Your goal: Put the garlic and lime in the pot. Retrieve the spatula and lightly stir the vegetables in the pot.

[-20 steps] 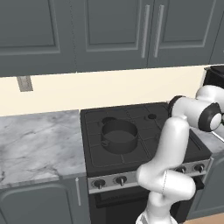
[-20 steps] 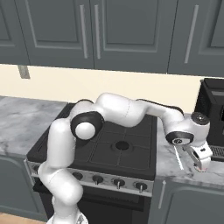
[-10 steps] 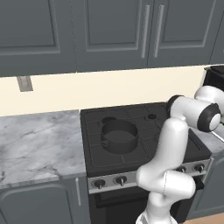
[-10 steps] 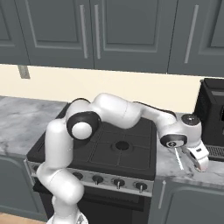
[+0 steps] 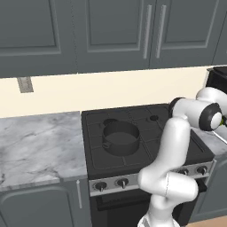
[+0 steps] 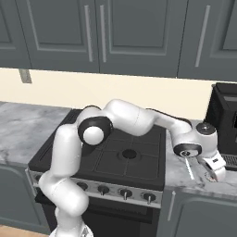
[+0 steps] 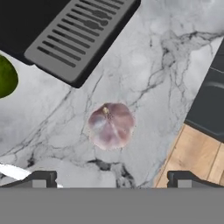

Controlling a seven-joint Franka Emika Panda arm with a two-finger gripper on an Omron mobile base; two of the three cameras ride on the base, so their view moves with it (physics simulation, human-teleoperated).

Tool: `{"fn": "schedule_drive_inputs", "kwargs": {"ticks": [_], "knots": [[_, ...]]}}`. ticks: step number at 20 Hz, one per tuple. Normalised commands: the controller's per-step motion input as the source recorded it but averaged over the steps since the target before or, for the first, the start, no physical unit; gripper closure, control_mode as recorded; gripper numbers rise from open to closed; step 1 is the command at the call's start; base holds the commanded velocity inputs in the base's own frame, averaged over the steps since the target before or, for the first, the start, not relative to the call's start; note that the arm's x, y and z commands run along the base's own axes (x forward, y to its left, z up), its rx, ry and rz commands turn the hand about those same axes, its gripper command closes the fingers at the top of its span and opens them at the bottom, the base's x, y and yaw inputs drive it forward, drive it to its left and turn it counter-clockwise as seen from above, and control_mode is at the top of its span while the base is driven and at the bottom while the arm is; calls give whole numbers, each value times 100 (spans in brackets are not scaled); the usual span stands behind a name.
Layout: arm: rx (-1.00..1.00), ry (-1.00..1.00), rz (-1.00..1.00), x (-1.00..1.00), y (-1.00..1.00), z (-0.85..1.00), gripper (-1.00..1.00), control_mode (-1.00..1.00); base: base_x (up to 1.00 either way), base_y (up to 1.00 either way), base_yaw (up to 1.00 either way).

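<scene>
1. Marbled grey tabletop [image 7: 144,57] lies under the claw [image 7: 111,179], to the right of the stove [image 6: 129,155] in the right base view; the claw [image 6: 214,172] hangs low over this stretch with its jaws spread wide and nothing between them.
2. In the hand view the two dark fingertips [image 7: 39,178] stand far apart at the bottom, with bare marble between them.
3. Just beyond the tips, roughly centred between them, the garlic [image 7: 110,125] sits on the marble, touched by neither finger and with open tabletop on all its sides.
4. Further out and towards the upper left of the hand view, the lime [image 7: 7,76] shows partly, cut by the picture's edge, well apart from the garlic.
5. Past the garlic, a dark appliance base with a slatted grey grille [image 7: 78,30] bounds the free marble on the far side; in the right base view the black machine [image 6: 224,120] stands just behind the claw.
6. On the claw's right in the hand view the tabletop ends at an edge, with wooden floor [image 7: 197,162] below it.
7. A thin pale strip, probably the spatula [image 6: 190,169] handle, lies on the marble just beside the claw, on its stove side.
8. Well away on the stove's left burners sits the pot [image 5: 120,138], seen in the left base view with nothing visible inside.
</scene>
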Motion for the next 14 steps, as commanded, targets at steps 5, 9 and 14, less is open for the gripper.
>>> {"fn": "schedule_drive_inputs", "kwargs": {"ticks": [5, 9, 14], "knots": [[2, 0, 0, 8, -23, -4, -100, -100, 0, 0, 0], [0, 0, 3, 4, -1, -29, -100, -100, 0, 0, 0], [0, 2, 5, 1, 0, -51, -100, -100, 0, 0, 0]]}}
